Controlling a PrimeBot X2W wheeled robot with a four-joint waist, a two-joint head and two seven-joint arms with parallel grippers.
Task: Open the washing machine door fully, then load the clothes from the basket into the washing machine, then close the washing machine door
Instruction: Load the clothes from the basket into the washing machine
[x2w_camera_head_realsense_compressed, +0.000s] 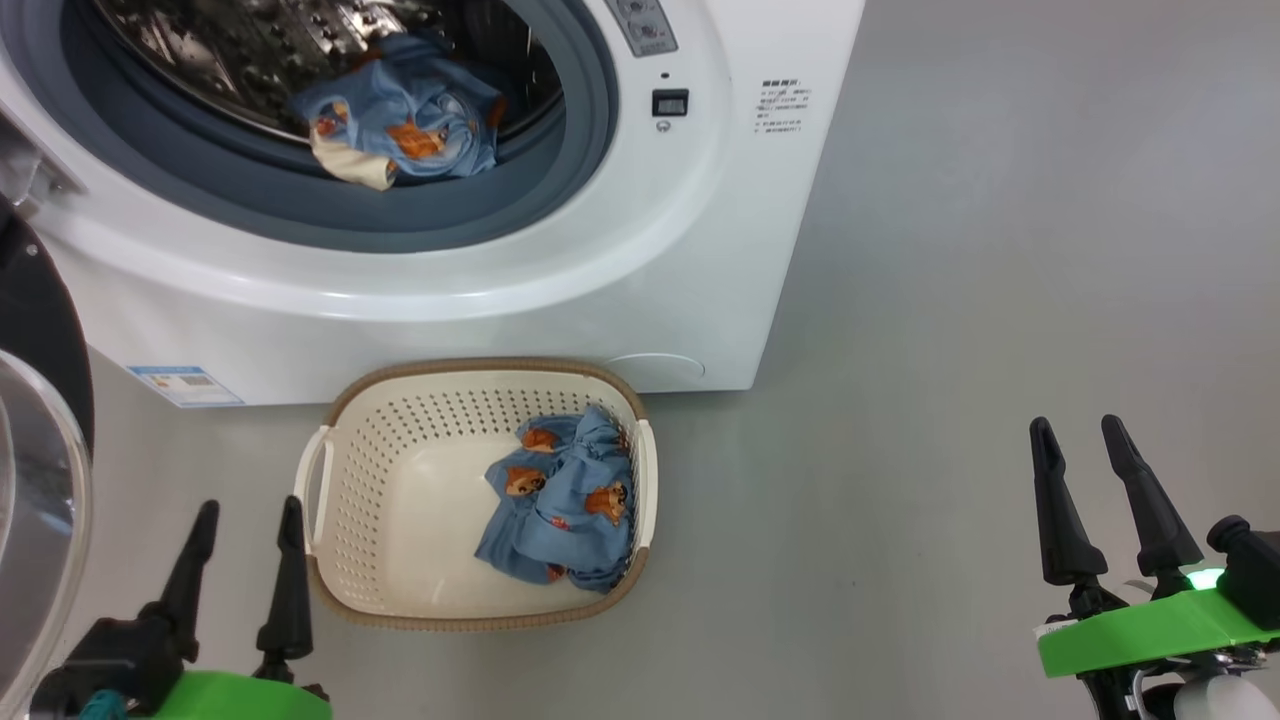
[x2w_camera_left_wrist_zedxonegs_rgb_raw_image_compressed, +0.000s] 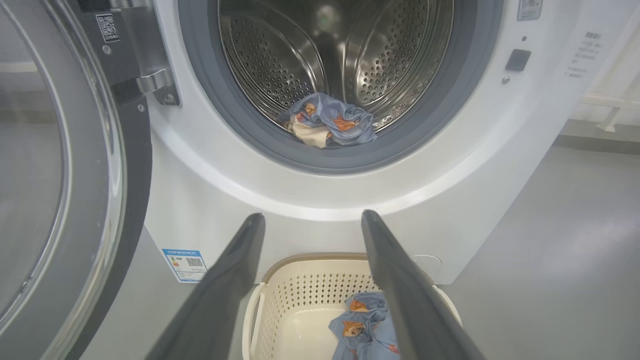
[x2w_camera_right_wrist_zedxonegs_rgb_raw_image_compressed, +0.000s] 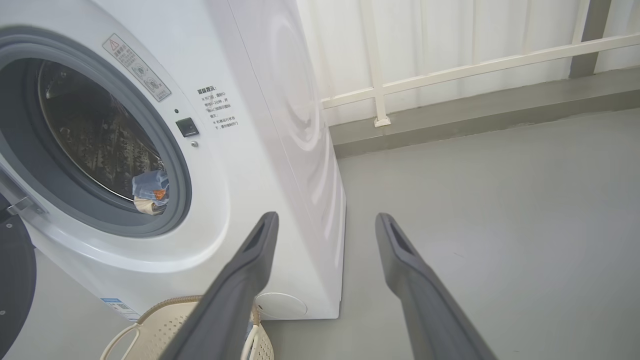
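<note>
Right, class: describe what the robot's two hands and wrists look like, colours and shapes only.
The left hand and right hand each have two long, tapering black fingers, with a bright green bracket behind. A small green light glows by the right one; a teal bit, perhaps cable, shows by the left.

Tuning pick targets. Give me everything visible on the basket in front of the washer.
The cream-white perforated plastic basket is rounded rectangular, with a brown woven-looking rim and a white handle on its left and right sides. It stands upright on the grey floor, close against the front of the white washing machine; whether they touch cannot be told. A bundle of light blue bear-print fabric lies against its right wall; the rest of its solid bottom is bare.
</note>
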